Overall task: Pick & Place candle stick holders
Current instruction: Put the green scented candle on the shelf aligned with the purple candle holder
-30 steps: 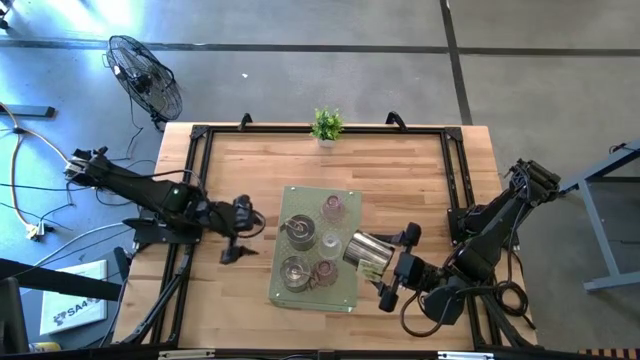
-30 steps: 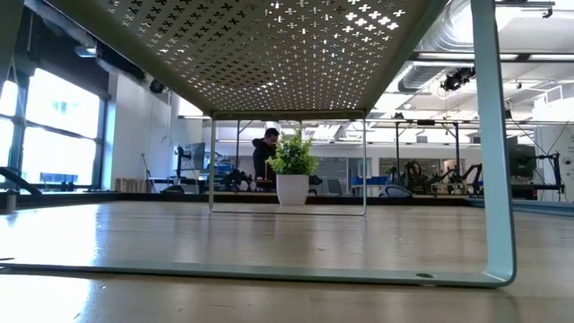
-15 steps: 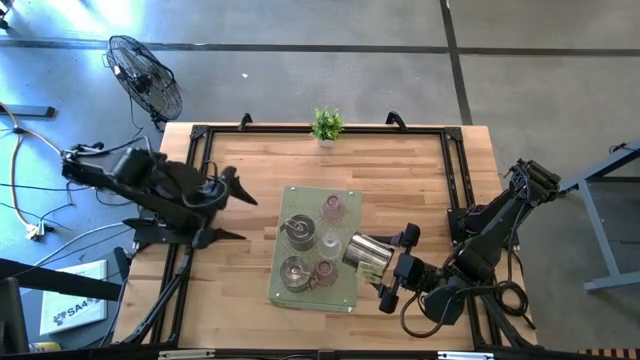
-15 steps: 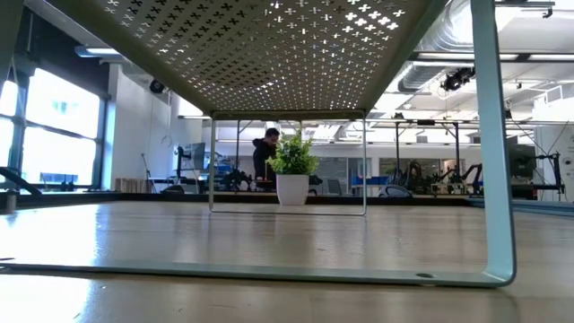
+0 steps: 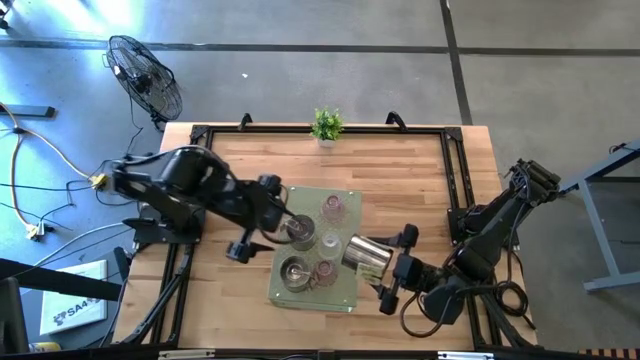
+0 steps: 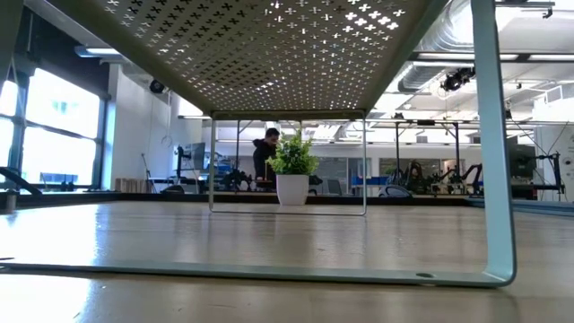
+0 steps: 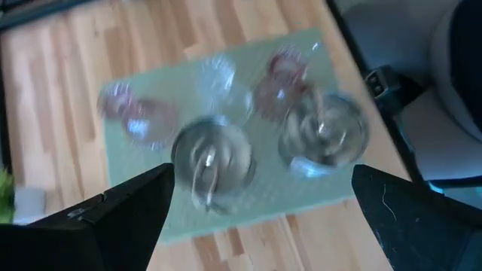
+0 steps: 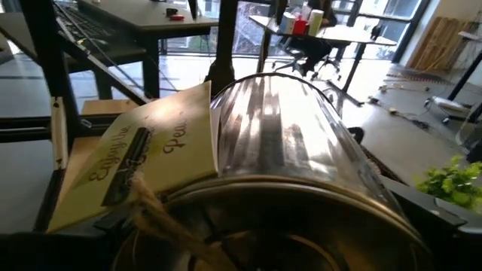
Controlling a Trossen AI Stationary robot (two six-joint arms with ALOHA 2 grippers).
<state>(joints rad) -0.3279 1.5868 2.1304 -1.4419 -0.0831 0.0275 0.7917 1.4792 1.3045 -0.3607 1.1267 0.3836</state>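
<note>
A pale green perforated stand (image 5: 345, 290) sits mid-table. On it stand two silver holders (image 5: 300, 229) (image 5: 293, 271), two pink glass cups (image 5: 332, 208) (image 5: 325, 270) and a clear one (image 5: 328, 241). My left gripper (image 5: 266, 219) hovers wide open over the stand's left part. In the left wrist view its fingers (image 7: 120, 218) flank the silver holders (image 7: 215, 158) from above without touching them. My right gripper (image 5: 397, 266) is at the stand's right edge, shut on a large shiny silver holder (image 5: 368, 254) with a tan tag (image 8: 143, 162). My right gripper holds the large silver holder (image 8: 294, 143) level from the table's right-near side. The holder lies tilted on its side, mostly beyond the stand's right edge. The holder fills the wrist view and hides the fingers, so the part held cannot be told.
A small green potted plant (image 5: 326, 126) stands at the table's far edge, also in the low view (image 6: 291, 175). A black frame (image 5: 200, 135) runs round the table. The low view looks under the stand, past its leg (image 6: 495, 179). A person (image 6: 265, 152) is far behind.
My left gripper has risen higher above the table and shifted slightly toward the table's right. It is now over the stand's left part, above the silver holders. My right gripper and its silver holder have kept still.
</note>
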